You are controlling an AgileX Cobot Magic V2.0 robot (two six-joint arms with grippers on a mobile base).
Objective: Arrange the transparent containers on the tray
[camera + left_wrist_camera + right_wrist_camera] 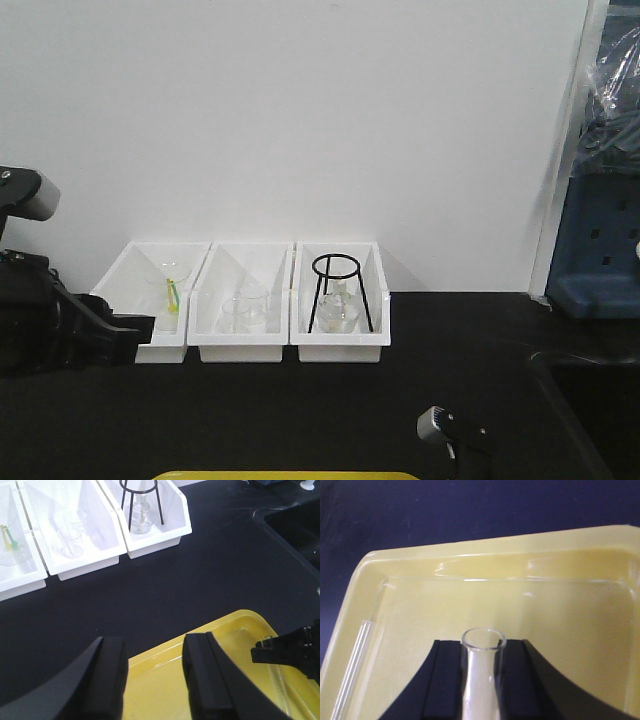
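Right gripper (483,680) is closed on the upper end of a slim clear glass tube (482,675), black fingers (445,680) either side just under the rim, held above the shallow bright yellow plastic tray (470,560) near its right end; can't tell if the base is touching the tray floor. A thin clear glass rod (351,675) lies along the tray's left rim.

Handling, by my read: glass is light, stiff, slick and brittle, so the upper-end grip is sensible but needs gentle pressure and a soft set-down, no tilt.

Left gripper (152,680) hovers over the tray's near-left corner, jaws wide apart, nothing between them.

Other clear glass beakers (70,535) sit in the middle white plastic bin (85,562) at the black bench's far edge; a black wire ring stand (142,502) stands over another vessel in the right-hand bin.
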